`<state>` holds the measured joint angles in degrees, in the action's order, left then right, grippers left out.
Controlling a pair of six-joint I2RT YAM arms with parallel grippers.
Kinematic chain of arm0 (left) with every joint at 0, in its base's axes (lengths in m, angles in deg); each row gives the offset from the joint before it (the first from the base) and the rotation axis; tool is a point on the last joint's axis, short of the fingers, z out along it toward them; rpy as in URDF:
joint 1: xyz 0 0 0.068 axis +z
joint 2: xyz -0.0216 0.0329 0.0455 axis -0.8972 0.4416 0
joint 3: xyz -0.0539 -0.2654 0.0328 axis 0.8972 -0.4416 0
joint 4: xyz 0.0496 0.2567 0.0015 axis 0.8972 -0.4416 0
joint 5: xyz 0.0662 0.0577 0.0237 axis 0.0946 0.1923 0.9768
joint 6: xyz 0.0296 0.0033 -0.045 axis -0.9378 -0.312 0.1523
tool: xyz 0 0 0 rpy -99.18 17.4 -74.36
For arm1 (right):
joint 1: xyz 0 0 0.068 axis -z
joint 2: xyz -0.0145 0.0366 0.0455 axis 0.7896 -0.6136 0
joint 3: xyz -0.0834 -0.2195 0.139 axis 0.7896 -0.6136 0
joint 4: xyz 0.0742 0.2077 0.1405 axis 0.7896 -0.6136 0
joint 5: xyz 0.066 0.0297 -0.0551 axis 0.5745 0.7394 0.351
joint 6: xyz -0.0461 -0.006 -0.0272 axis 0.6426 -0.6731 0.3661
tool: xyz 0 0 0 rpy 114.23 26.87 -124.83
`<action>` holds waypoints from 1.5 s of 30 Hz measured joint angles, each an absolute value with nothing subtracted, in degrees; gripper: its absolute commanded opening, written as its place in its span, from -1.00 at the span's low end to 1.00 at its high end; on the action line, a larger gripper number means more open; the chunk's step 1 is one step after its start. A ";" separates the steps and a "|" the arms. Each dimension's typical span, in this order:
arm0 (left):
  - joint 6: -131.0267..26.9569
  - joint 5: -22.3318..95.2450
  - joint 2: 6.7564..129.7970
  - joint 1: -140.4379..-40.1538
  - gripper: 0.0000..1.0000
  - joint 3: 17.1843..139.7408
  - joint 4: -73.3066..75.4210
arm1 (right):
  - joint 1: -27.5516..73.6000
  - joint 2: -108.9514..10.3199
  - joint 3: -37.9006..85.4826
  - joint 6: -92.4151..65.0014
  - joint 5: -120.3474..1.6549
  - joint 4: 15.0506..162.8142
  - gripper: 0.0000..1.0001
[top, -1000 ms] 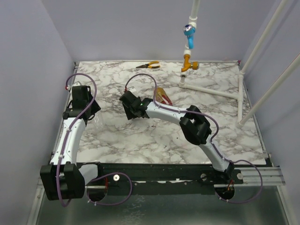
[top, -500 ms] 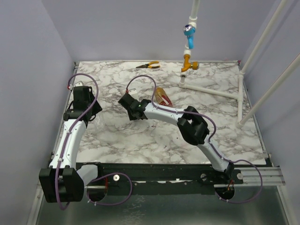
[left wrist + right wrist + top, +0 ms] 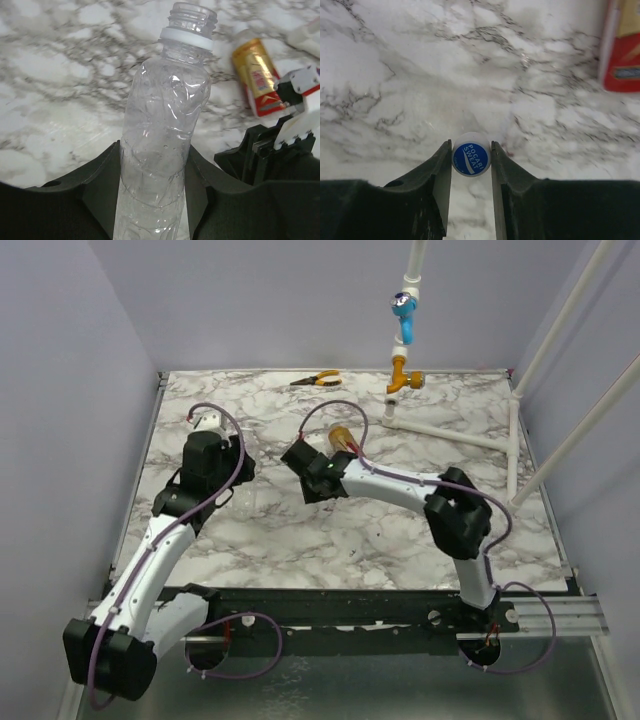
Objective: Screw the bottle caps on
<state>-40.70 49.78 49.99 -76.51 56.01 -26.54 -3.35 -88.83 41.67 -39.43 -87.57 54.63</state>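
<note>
Our right tool [image 3: 470, 150] is closed on the blue cap [image 3: 471, 155], its two fingers pinching the rim on opposite sides, low over the middle of the counter [image 3: 395, 60]. We judge the cap light, stiff and slick, so a pinch across the rim suits it. Our left tool [image 3: 152, 172] is clamped round the lower body of a clear bottle [image 3: 167, 115], nearer the left edge, with the threaded neck open and free. The bottle looks empty and thin-walled, easily crushed, so we would hold it low and gently. An amber bottle [image 3: 255, 75] lies on its side just beyond the right tool, toward the far edge.
</note>
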 measured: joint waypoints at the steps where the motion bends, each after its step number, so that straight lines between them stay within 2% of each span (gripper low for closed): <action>1: -41.03 49.12 48.46 -78.30 -0.18 54.89 -24.71 | -2.94 -85.73 39.57 -39.62 -87.13 54.13 -0.52; 9: -48.39 38.74 36.73 -88.83 -0.17 43.64 -5.67 | 6.13 -56.55 30.98 -40.06 -79.61 53.13 -0.52; 14: -53.77 29.58 35.90 -92.16 -0.16 40.07 4.04 | 13.65 -46.28 30.28 -38.09 -70.82 51.66 -0.51; 22: -64.13 22.46 38.15 -102.01 -0.20 39.64 6.44 | 13.96 -42.95 32.32 -34.64 -51.52 48.69 -0.51; 28: -70.10 22.43 38.37 -107.02 -0.24 39.59 6.11 | 13.91 -42.19 32.32 -34.33 -43.98 47.20 -0.51; 45: -71.73 24.69 38.30 -107.70 -0.27 36.90 6.61 | 13.91 -37.53 29.56 -34.97 -41.64 45.72 -0.57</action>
